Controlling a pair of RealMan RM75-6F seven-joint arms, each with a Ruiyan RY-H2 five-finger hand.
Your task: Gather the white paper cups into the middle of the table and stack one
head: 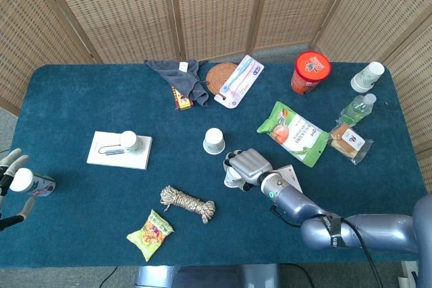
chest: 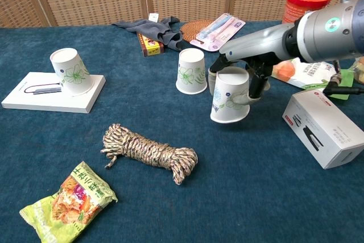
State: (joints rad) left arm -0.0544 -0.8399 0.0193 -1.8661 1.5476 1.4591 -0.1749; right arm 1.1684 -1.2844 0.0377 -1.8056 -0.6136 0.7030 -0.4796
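Note:
My right hand [head: 251, 164] [chest: 253, 64] grips an upside-down white paper cup [chest: 230, 96] [head: 232, 178] with a floral print, tilted and held just above the cloth. It hangs close to the right of a second upside-down cup [head: 214, 141] [chest: 191, 71] standing at mid-table, without touching it. A third cup [head: 129, 141] [chest: 71, 71] stands on a flat white box [head: 108, 158] [chest: 51, 98] at the left. A fourth cup [head: 368, 77] stands in the far right corner. My left hand [head: 9, 164] sits at the table's left edge, fingers spread, holding nothing.
A rope coil [chest: 151, 151] and a snack bag [chest: 68, 200] lie in front. A white carton [chest: 326, 126] lies right of the held cup. A green packet [head: 295, 133], red tub [head: 310, 71], grey cloth [head: 183, 75] and toothbrush pack [head: 238, 80] lie further back. A white-capped bottle [head: 30, 182] lies by my left hand.

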